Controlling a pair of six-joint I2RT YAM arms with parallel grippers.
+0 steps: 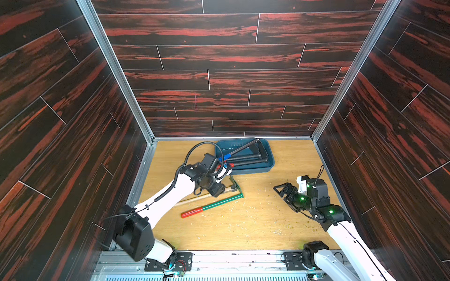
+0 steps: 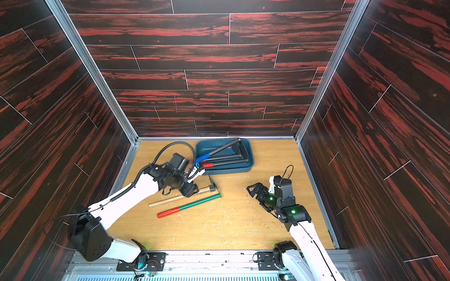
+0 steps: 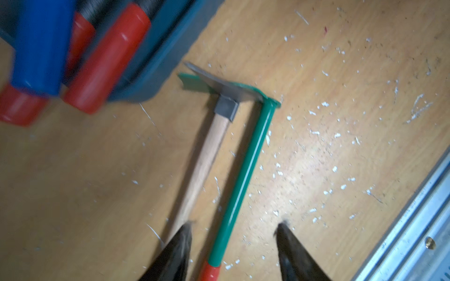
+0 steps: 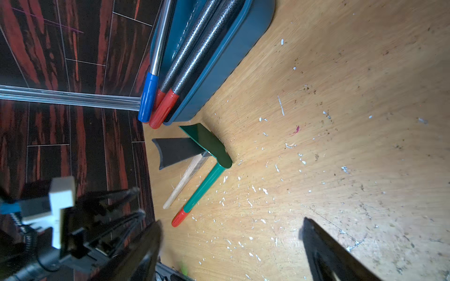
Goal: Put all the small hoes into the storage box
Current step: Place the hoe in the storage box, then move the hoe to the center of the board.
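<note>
I see the storage box (image 1: 253, 169) at twelve o'clock, stowed hoes (image 4: 192, 48) inside (grips overhanging). At its seven o'clock lie the green hoe (image 1: 221, 202) and wooden-handled hoe (image 3: 205, 163), blades overlapping. The left gripper (image 3: 233, 233) hovers above, jaws apart, empty; the right gripper (image 4: 231, 222) too.

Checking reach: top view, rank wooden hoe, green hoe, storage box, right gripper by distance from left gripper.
1. wooden hoe and green hoe, under left gripper: too close to call.
2. storage box, farther back.
3. right gripper, off to the right.
</note>
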